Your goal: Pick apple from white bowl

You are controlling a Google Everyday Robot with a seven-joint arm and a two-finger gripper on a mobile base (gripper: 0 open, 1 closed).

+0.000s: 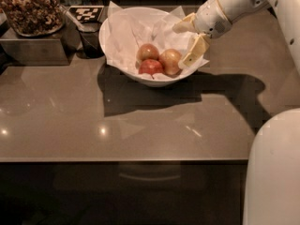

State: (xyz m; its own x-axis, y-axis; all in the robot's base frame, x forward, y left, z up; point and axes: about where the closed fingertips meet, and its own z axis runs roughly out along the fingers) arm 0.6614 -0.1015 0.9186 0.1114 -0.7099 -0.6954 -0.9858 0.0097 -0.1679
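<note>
A wide white bowl (123,65) lined with crinkled white paper stands on the counter at the back. Three apples lie in it. The largest, golden-yellow apple (170,61) is on the right, a smaller yellow-red apple (147,51) is behind on the left, and a deep-red apple (151,67) is in front. My gripper (182,45) reaches in from the right, open, over the bowl's right rim. One finger is above the golden apple and the other is just right of it. It holds nothing.
A grey box (33,46) topped with a container of brown snacks (29,8) stands at the back left. A dark cup (90,40) and a checkered marker tag (86,13) sit next to the bowl. The robot's white body (274,172) fills the lower right.
</note>
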